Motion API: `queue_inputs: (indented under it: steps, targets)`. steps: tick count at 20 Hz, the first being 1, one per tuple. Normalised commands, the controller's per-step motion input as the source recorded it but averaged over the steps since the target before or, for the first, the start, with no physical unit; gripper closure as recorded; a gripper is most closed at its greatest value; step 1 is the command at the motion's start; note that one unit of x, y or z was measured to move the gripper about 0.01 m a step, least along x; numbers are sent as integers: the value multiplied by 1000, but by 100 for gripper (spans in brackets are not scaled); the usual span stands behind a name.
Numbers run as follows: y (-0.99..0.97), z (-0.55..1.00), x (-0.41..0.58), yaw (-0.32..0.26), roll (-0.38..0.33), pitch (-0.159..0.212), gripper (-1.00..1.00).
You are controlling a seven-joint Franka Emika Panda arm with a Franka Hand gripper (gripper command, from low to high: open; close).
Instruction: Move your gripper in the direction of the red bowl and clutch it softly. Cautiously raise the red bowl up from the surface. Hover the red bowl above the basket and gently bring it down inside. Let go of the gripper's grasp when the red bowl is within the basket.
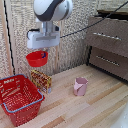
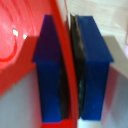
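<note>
Got the red bowl [image 1: 36,58] pinched by its rim in my gripper [image 1: 44,53] fingers [image 2: 50,70], lifted well clear of the tabletop [image 1: 95,102], so what's left is swinging toward seven o'clock over the basket [image 1: 20,100], lowering, and letting go.

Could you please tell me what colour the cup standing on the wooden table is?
The cup is pink, seen best in the exterior view.

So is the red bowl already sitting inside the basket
No, the red bowl hangs in the air, clamped in the gripper, above and off to one side of the basket on the table.
</note>
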Motion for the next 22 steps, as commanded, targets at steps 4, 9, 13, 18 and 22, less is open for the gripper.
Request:
queue_inputs:
  steps: [4,9,13,18,22]
  targets:
    - [889,-113,358,68,10,84,100]
    - [626,-261,405,75,0,75,100]
    - [203,-333,429,41,-1,22,100]
    - [57,-95,273,1,0,-27,-100]
    - [56,17,276,-59,49,-9,-100]
